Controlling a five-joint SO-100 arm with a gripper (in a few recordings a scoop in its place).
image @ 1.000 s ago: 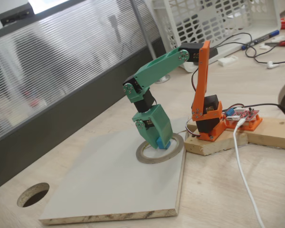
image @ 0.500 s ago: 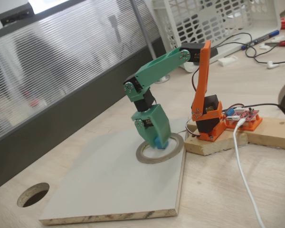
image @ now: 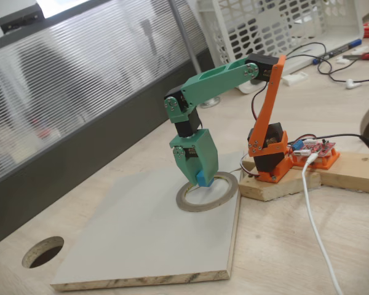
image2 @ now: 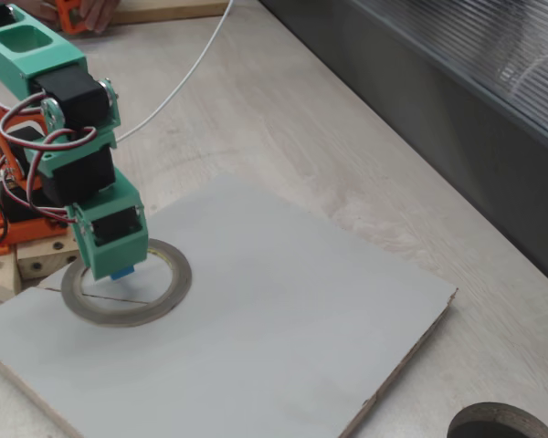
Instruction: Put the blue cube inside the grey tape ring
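Observation:
The green gripper points down over the grey tape ring, which lies flat on the pale board near the arm's orange base. A small blue cube sits at the gripper's tip, and the jaws are shut on it. It hangs just above the ring's opening, toward its far side. From the other side, the gripper holds the blue cube over the inside of the tape ring, with a shadow on the board beneath it.
The ring rests on a grey board. A round hole is cut into the tabletop beside the board. The orange base stands on a wooden block with a white cable trailing forward. A dark partition runs behind.
The arm has straightened up, and the gripper has risen slightly and shifted left over the ring. The blue cube is still at its tip.

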